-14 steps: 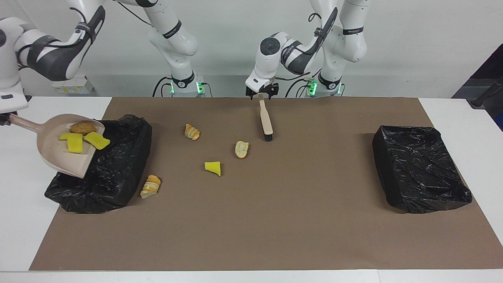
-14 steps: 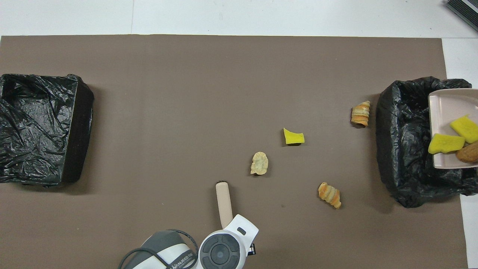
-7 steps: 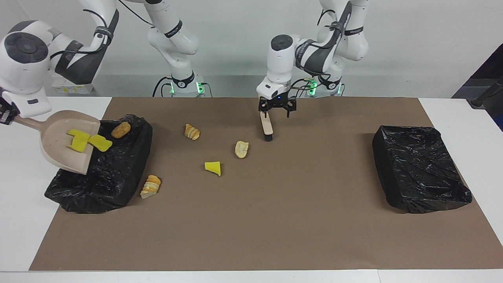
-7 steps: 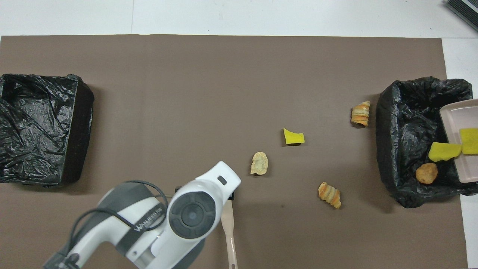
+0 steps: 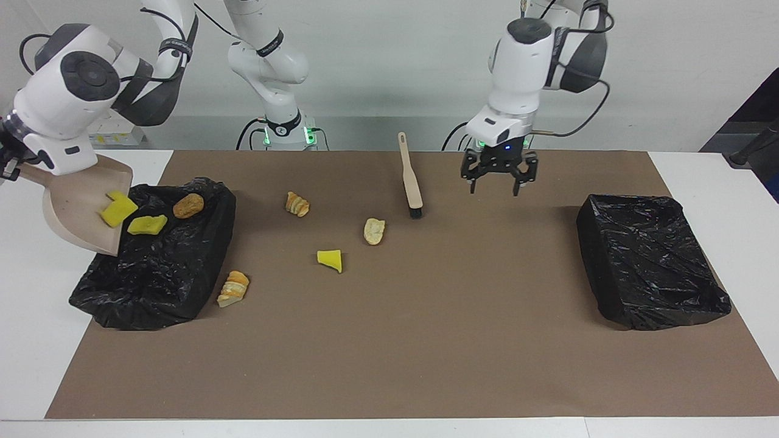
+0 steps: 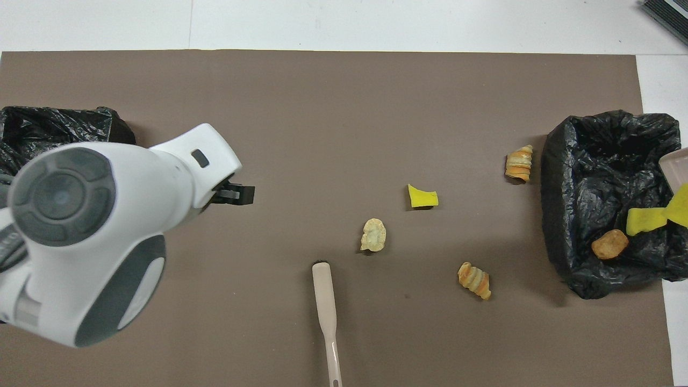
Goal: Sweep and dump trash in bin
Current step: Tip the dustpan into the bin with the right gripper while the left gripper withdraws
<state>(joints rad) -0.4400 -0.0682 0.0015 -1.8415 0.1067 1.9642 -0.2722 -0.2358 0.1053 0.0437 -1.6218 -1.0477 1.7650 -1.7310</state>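
The black-lined bin (image 5: 152, 267) at the right arm's end holds a brown bread piece (image 5: 188, 205) and a yellow sponge chunk (image 5: 147, 224). The tilted dustpan (image 5: 82, 210) over its edge, gripped by the right gripper (image 5: 7, 167), carries another sponge chunk (image 5: 118, 208). The second bin (image 5: 651, 261) looks empty. On the mat (image 5: 426, 340) lie two croissant pieces (image 5: 297, 204) (image 5: 234, 288), a pale bread piece (image 5: 374, 231) and a yellow chunk (image 5: 330, 260) near the brush (image 5: 411, 182). The left gripper (image 5: 499, 182) hangs with jaws spread, holding nothing.
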